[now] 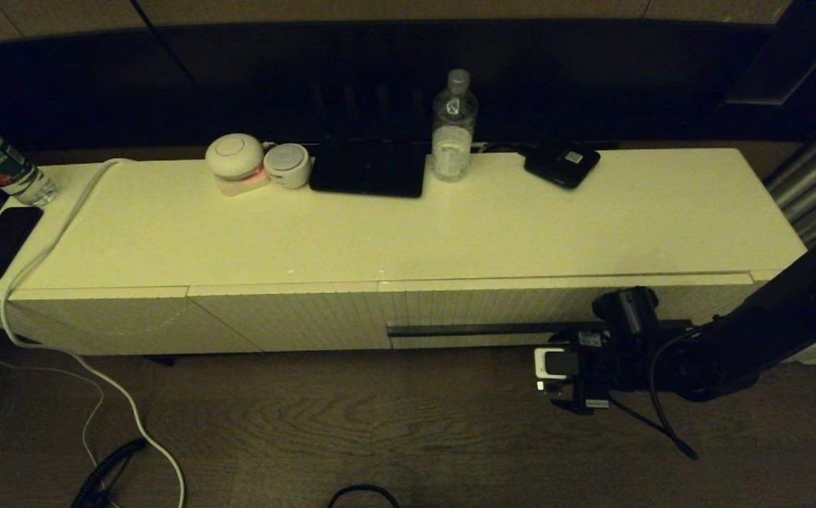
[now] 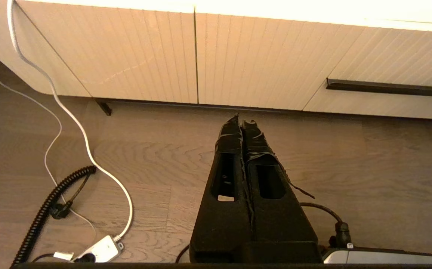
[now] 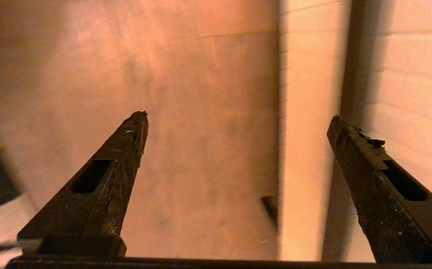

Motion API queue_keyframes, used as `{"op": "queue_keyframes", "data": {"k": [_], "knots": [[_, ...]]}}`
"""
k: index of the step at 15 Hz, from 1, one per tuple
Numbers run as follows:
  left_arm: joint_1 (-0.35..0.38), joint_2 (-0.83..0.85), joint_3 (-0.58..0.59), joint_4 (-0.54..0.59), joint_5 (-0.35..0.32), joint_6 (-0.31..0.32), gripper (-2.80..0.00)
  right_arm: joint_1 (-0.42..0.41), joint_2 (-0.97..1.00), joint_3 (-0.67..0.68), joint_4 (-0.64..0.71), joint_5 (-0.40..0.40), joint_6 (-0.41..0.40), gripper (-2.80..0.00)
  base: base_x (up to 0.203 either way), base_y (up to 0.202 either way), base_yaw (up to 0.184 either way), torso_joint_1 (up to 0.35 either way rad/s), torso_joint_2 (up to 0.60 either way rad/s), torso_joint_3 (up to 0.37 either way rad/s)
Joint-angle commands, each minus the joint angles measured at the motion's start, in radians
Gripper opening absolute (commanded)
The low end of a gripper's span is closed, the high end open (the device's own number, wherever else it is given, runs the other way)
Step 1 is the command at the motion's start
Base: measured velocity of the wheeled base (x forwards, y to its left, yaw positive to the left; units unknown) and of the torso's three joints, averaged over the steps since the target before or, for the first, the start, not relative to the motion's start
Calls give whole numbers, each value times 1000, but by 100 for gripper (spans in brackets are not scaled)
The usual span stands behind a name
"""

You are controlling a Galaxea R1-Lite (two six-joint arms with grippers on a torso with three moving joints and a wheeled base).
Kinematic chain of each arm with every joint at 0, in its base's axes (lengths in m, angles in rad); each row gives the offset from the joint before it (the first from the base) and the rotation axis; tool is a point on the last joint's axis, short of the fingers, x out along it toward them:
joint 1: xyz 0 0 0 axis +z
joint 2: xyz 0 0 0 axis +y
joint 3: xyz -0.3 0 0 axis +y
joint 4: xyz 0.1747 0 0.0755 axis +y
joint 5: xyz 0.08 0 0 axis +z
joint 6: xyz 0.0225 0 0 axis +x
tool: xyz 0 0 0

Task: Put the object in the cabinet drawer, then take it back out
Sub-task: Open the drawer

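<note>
Cabinet drawer (image 1: 563,310) shut, lower right of centre in the head view, flush with the ribbed fronts beside it; contents hidden. Likely stiff and light on runners, best taken by the long dark handle strip (image 1: 486,329), a thin lip needing a firm pinch. Right gripper (image 3: 238,123) low at the strip's right end, jaws wide apart, strip seemingly beside one finger. Left gripper (image 2: 243,120) over bare floor in its own view, jaws pressed together, empty. Water bottle (image 1: 454,127) upright at top centre.

The cabinet drawer (image 1: 493,307) has a matt, ribbed cream front; the floor (image 1: 380,423) is grained wood.
</note>
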Motion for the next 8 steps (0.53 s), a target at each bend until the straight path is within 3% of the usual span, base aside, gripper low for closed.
{"op": "queue_keyframes", "data": {"k": [1, 8], "knots": [[1, -2, 0, 0, 1, -1, -280, -4, 27, -29, -12, -4, -7, 0, 0, 0, 0, 0, 0, 0], [1, -2, 0, 0, 1, -1, -280, -16, 62, -77, -19, -25, -6, 0, 0, 0, 0, 0, 0, 0]]}}
